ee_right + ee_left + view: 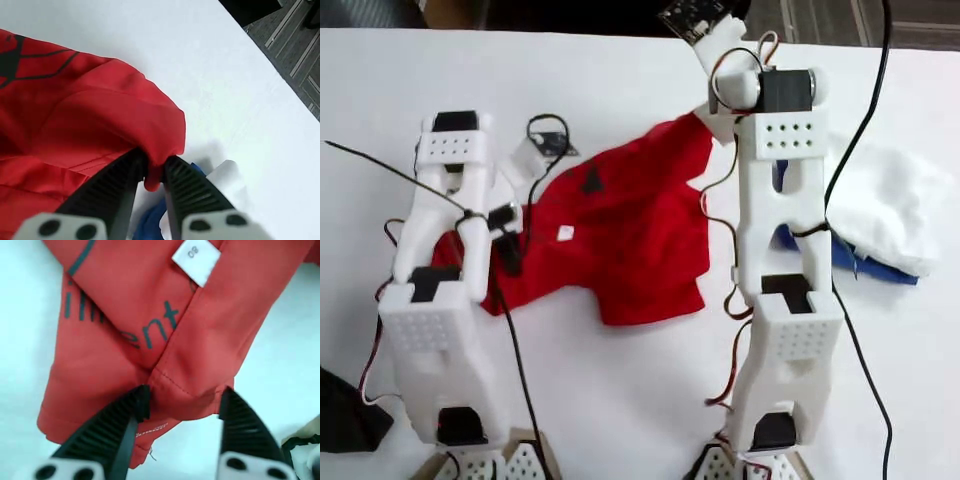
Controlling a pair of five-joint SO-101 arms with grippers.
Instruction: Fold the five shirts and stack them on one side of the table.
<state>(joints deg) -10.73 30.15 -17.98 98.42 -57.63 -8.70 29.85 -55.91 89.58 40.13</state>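
Note:
A red shirt point(620, 220) lies crumpled in the middle of the white table point(620, 400), its white tag point(196, 260) facing up. My right gripper point(155, 170) is shut on a far corner of the red shirt point(100, 115), lifting it a little near the table's far side point(712, 112). My left gripper point(185, 405) is open, its jaws straddling a hemmed fold of the red shirt point(150, 330) at the shirt's left end point(507, 235).
A white shirt point(885, 200) lies on top of a blue one point(875, 265) at the right, beside the right arm. A dark cloth point(345, 410) lies at the near left edge. Cables trail over the table by both arms.

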